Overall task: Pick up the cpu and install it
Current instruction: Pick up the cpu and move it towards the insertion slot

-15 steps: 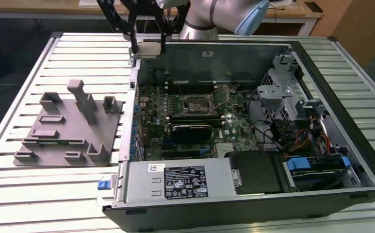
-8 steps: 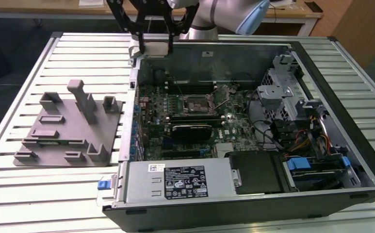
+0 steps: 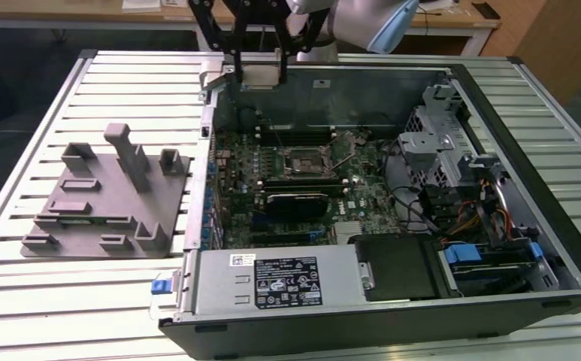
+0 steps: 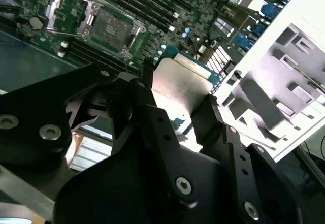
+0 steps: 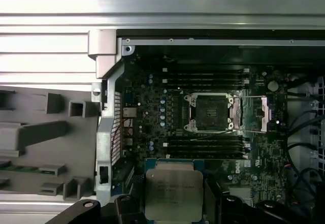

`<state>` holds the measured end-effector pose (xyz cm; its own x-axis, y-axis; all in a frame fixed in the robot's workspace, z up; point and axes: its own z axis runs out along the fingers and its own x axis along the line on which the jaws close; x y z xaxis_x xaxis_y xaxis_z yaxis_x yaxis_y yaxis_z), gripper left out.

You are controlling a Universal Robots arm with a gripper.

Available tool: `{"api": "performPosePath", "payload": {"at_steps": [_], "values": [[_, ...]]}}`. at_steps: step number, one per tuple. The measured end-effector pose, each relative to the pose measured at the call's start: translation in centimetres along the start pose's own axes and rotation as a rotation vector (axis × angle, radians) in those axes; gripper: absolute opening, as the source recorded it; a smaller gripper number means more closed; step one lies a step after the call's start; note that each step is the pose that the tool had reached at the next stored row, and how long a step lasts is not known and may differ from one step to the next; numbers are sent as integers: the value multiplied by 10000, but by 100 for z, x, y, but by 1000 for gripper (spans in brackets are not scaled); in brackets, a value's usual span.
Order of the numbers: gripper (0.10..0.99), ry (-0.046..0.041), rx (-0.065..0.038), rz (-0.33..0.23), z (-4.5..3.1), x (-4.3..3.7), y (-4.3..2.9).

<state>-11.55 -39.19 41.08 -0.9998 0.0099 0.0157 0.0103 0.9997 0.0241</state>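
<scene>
Aloft, cpu [image 5: 170,193] in fingers [image 4: 205,115], motherboard [image 3: 370,174] in case [image 3: 370,325]

Exterior view: high, off my arm, looking steeply down on the open computer case [image 3: 370,331] and table [image 3: 70,301]; my claw [image 3: 260,75] at 12 o'clock. First wrist view: straight down over the socket [image 5: 210,112]. Second wrist view: close, oblique. Both wrist views include the cpu [image 5: 170,191]; all three the socket and fixture plate [image 3: 104,203].
</scene>
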Motion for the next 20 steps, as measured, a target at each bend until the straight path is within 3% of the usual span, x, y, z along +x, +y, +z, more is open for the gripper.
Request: {"api": "performPosePath", "payload": {"at_steps": [9,11,12,20], "values": [[549,0,0,0,-5,-309,3],[549,0,0,2,-7,-472,5],[549,1,2,1,-8,-497,5],[549,-41,0,0,24,-504,4]]}}
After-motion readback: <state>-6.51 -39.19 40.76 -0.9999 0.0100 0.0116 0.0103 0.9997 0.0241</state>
